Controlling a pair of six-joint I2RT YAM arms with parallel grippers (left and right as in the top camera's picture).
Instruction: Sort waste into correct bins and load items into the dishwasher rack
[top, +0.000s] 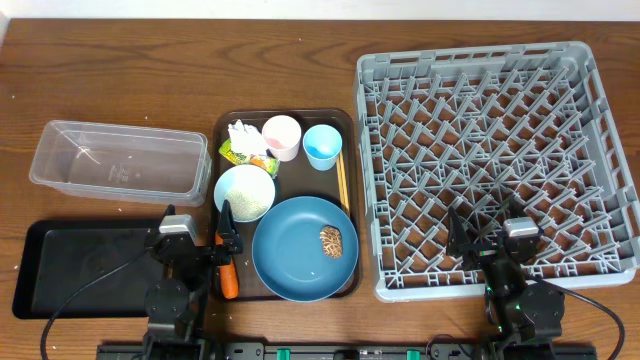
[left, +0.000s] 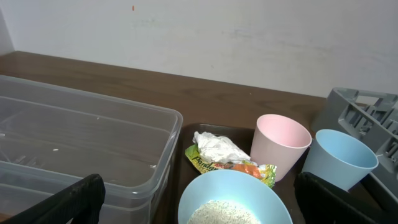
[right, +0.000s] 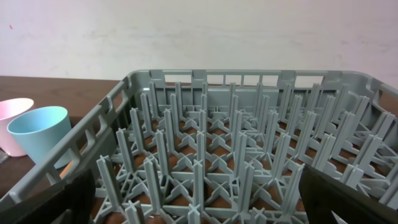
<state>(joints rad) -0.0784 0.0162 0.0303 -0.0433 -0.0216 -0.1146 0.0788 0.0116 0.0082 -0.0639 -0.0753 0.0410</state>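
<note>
On the brown serving tray (top: 350, 120) lie a yellow-green wrapper with white tissue (top: 245, 145), a pink cup (top: 282, 137), a light-blue cup (top: 323, 146), a light-blue bowl (top: 244, 192) of rice (left: 227, 213), wooden chopsticks (top: 342, 180) and a blue plate (top: 305, 248) carrying a brown lump (top: 331, 240). An orange carrot (top: 229, 275) lies at the tray's left front. My left gripper (top: 196, 232) stands open just in front of the bowl, holding nothing. My right gripper (top: 490, 238) is open over the front of the grey dishwasher rack (top: 495, 165), with only pegs between its fingers (right: 348, 199).
The clear tub (top: 110, 160) sits at the left rear and the shallow black tray (top: 80, 265) in front of it, under my left arm. The rack fills the right half of the wooden table (top: 150, 60).
</note>
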